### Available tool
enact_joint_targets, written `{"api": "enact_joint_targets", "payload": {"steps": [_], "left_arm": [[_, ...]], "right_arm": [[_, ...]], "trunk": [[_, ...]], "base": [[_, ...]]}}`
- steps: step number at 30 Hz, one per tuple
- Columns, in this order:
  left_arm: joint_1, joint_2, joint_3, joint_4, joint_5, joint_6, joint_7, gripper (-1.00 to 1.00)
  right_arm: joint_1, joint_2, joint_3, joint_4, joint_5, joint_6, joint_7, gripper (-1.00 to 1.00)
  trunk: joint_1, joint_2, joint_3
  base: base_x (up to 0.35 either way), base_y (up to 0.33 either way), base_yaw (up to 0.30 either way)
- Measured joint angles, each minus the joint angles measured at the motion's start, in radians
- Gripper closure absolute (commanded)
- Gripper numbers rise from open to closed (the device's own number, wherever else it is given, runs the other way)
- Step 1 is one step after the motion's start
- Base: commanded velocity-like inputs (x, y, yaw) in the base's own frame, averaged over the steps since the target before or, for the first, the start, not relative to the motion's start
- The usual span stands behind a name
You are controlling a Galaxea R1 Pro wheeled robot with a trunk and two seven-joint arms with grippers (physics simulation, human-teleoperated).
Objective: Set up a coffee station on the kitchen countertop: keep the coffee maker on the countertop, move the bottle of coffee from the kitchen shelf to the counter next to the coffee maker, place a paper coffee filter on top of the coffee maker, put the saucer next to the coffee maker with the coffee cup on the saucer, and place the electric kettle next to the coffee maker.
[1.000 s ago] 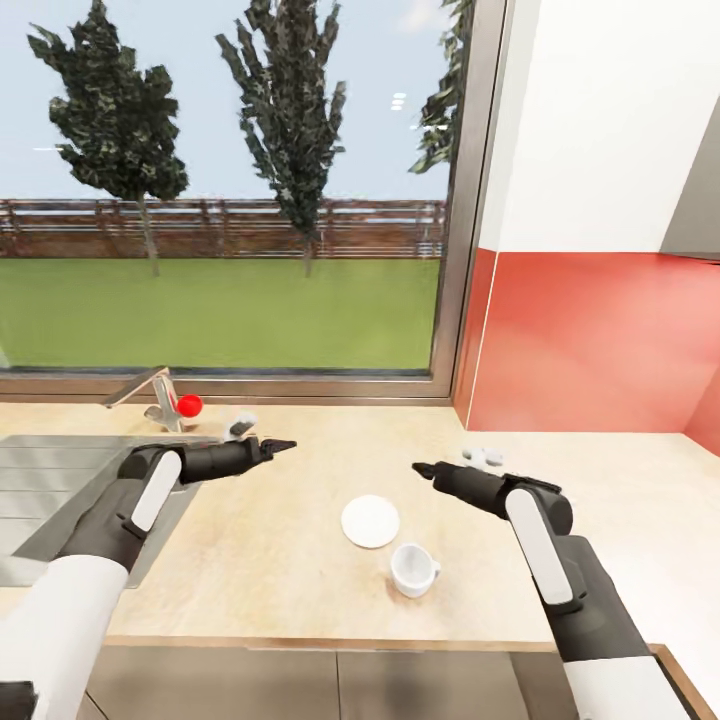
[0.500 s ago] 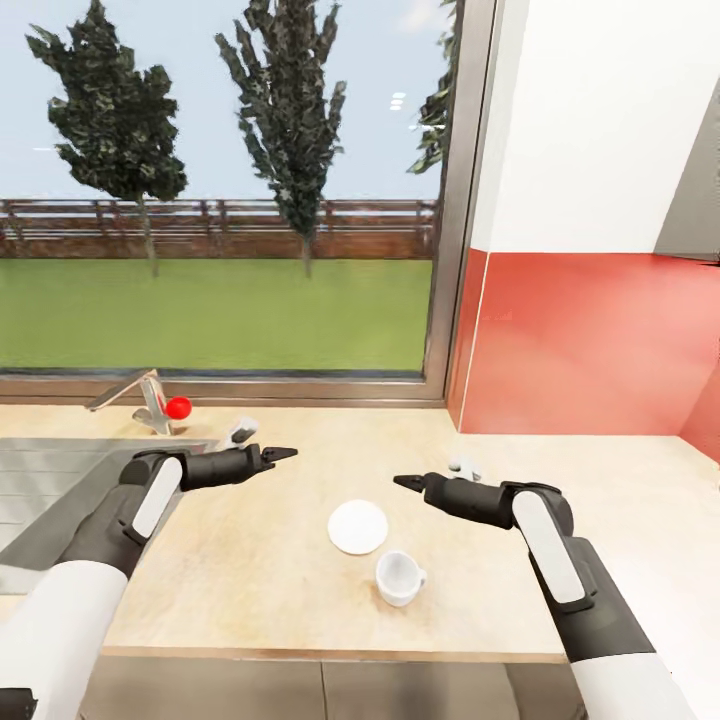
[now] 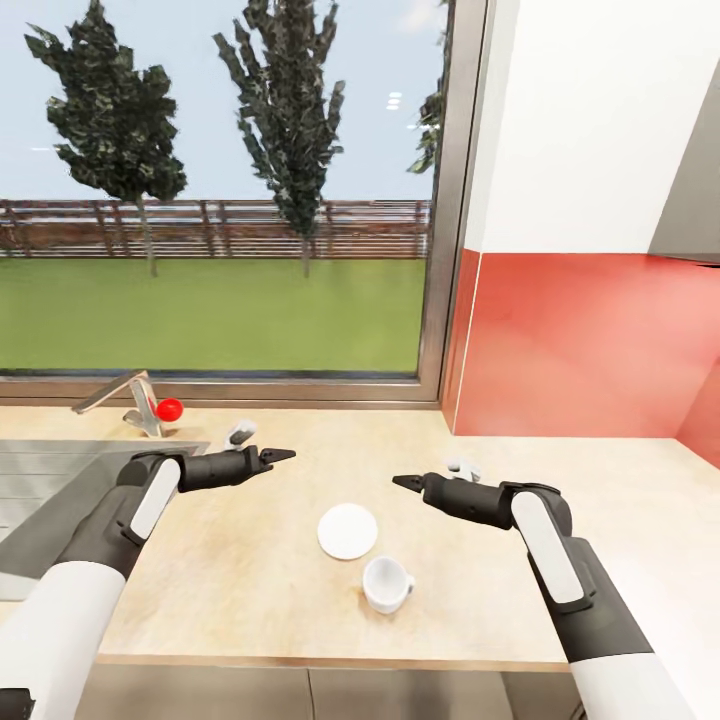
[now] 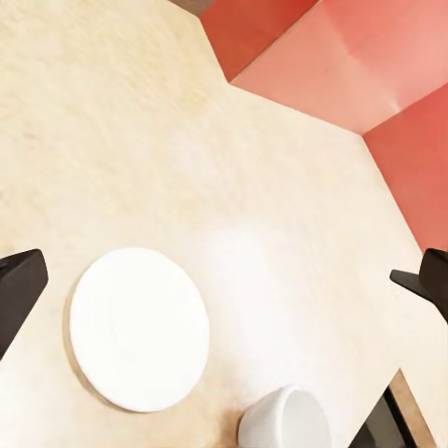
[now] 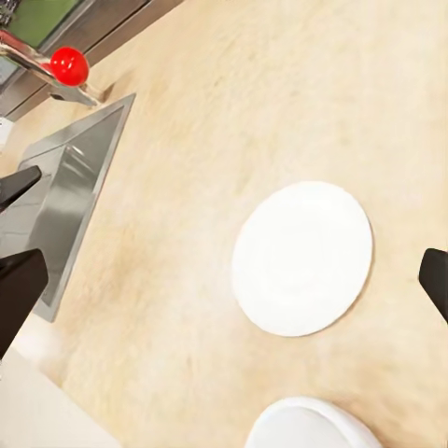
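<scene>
Sliding leftward across the head view since a second ago as the robot's camera swings, the saucer [image 3: 347, 531] and the coffee cup [image 3: 386, 583] themselves appear unshifted on the kitchen countertop [image 3: 240, 590], the cup upright just beside the plate, nearer the counter's front edge and apart from it. Both arms hover above the worktop, the left gripper [image 3: 277, 455] and right gripper [image 3: 406, 482] empty with fingers spread wide in the wrist views, the saucer lying between and below them. Done well, the next step likely means lowering the right gripper squarely over the cup's rim before closing, then lifting it clear and centring it on the saucer.
</scene>
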Motion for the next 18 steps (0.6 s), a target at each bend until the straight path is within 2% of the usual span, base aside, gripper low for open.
{"api": "enact_joint_targets", "payload": {"steps": [4,11,18], "left_arm": [[0.000,0.000,0.000,0.001,0.000,-0.004,0.000,-1.00],[0.000,0.000,0.000,0.001,0.000,-0.007,-0.002,-1.00],[0.007,0.002,0.000,0.002,-0.002,-0.009,-0.001,-1.00]], "right_arm": [[0.000,0.001,-0.001,-0.002,0.000,0.000,0.001,-1.00],[0.000,0.001,-0.001,0.002,0.001,0.000,0.000,-1.00],[0.000,0.001,0.000,0.002,0.001,0.000,0.000,-1.00]], "trunk": [[0.000,0.000,0.000],[0.000,0.000,0.000],[0.000,0.000,0.000]], "base": [[0.070,-0.066,0.000],[0.112,-0.215,0.000],[0.028,-0.034,0.000]]}}
